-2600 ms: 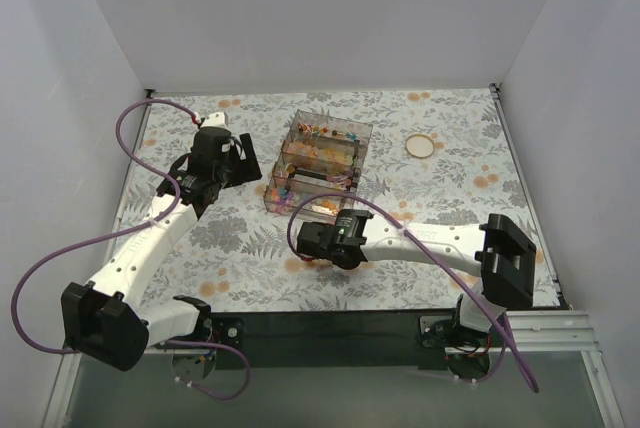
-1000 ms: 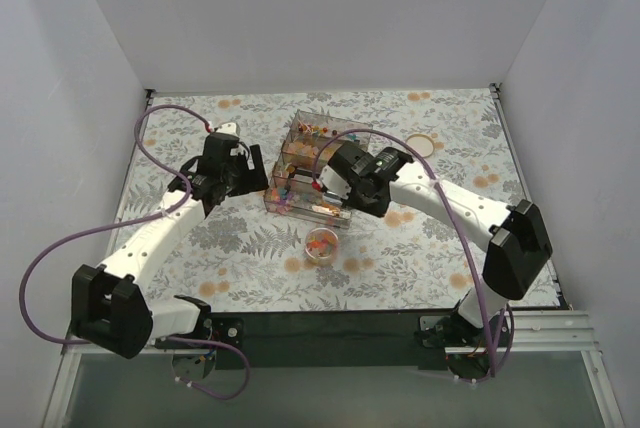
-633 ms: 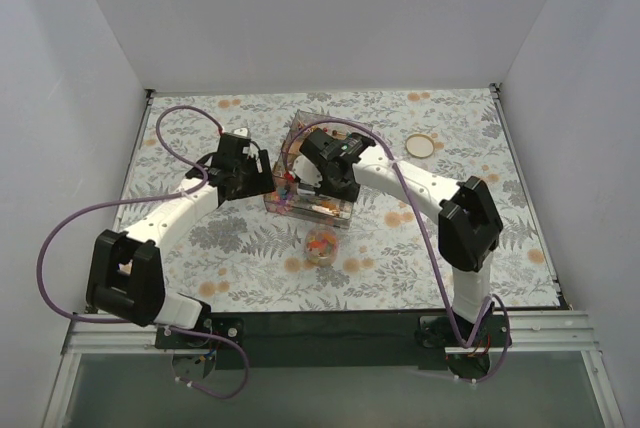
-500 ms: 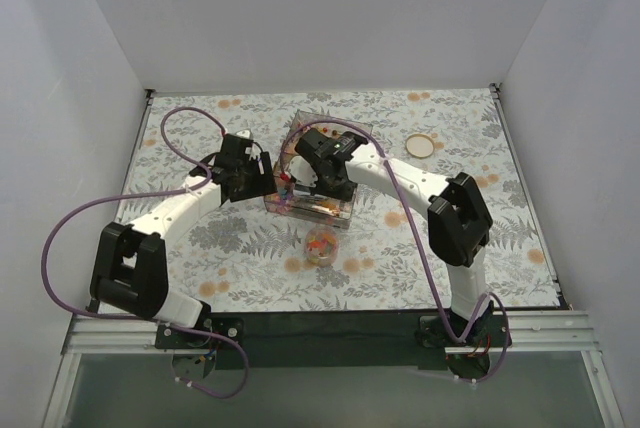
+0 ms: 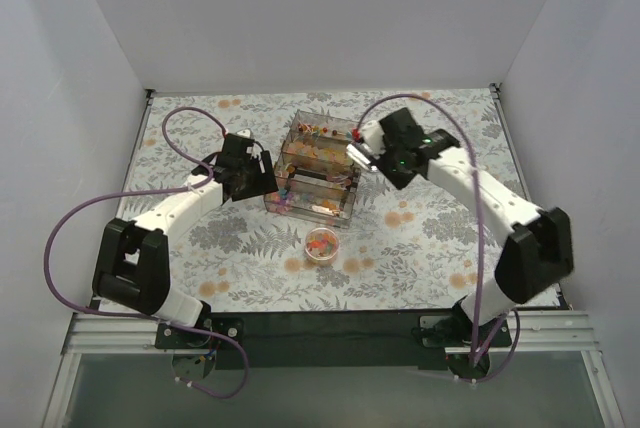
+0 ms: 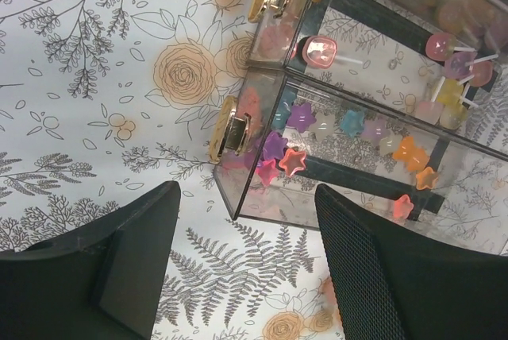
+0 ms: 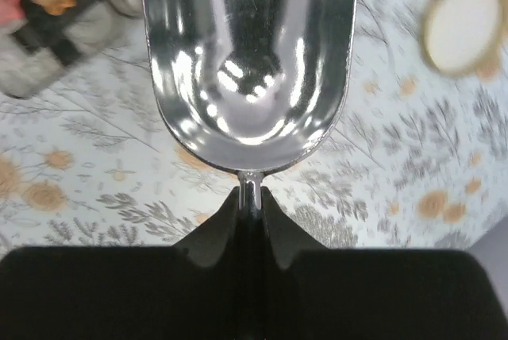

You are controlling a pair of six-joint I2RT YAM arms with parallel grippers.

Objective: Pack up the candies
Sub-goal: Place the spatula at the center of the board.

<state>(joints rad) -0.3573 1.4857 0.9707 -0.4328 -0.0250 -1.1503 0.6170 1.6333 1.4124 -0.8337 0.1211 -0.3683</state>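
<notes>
The candies show as tiny multicoloured sweets in a small clear cup point(image 5: 321, 244) on the cloth in front of the clear compartment box point(image 5: 318, 170). More sweets, stars and lollipops, lie in the box's compartments point(image 6: 349, 129). My left gripper point(image 5: 262, 180) is open and empty, with the box's near left corner point(image 6: 232, 197) showing between its fingers point(image 6: 135, 245). My right gripper point(image 5: 388, 153) is shut on the handle of a metal scoop point(image 7: 248, 54), held above the cloth at the box's right side. The scoop's bowl is empty.
A round white lid point(image 7: 467, 22) lies on the flowered tablecloth to the right of the box. Gold latches point(image 6: 230, 135) sit on the box's left face. White walls close in the table on three sides.
My right arm has swung the scoop from over the box's left part to the box's right side. My left gripper has stayed by the box's left corner.
</notes>
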